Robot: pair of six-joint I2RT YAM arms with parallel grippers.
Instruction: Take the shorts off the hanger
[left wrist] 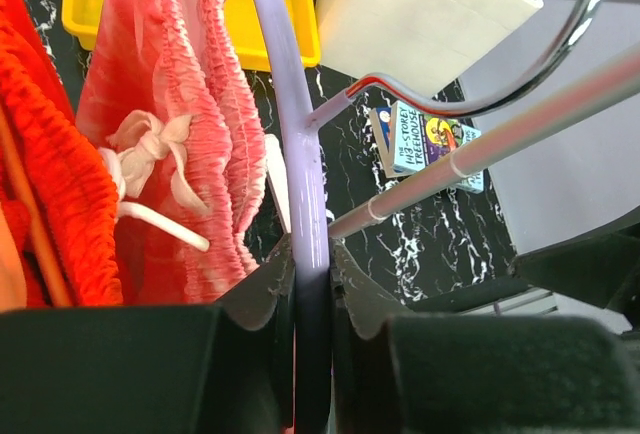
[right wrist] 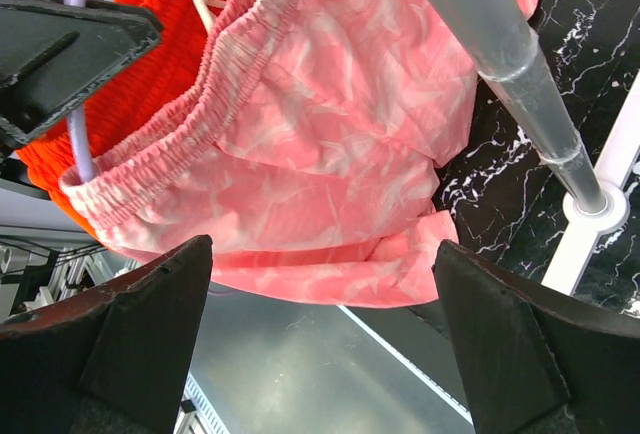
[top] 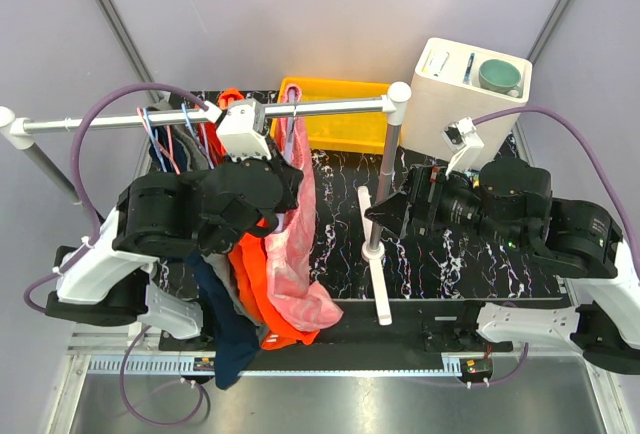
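The light pink shorts [top: 298,244] hang by their waistband from a lilac hanger [left wrist: 300,124] on the rail [top: 130,120]. The bright orange shorts [top: 262,274] hang just left of them. My left gripper [top: 288,180] is shut on the lilac hanger's arm; the left wrist view shows the jaws [left wrist: 310,254] clamped on it, with the pink waistband and a white drawstring bow [left wrist: 150,139] to the left. My right gripper [top: 373,211] is open and empty, right of the pink shorts; in its wrist view the shorts [right wrist: 330,144] hang just beyond the open gripper [right wrist: 322,244].
A rack upright [top: 385,174] on a white foot [top: 380,284] stands between the arms. Dark garments [top: 225,344] hang left of the orange shorts. A yellow bin [top: 345,119] and a white box [top: 455,104] with a green cup [top: 498,76] stand behind. A book [left wrist: 425,144] lies on the table.
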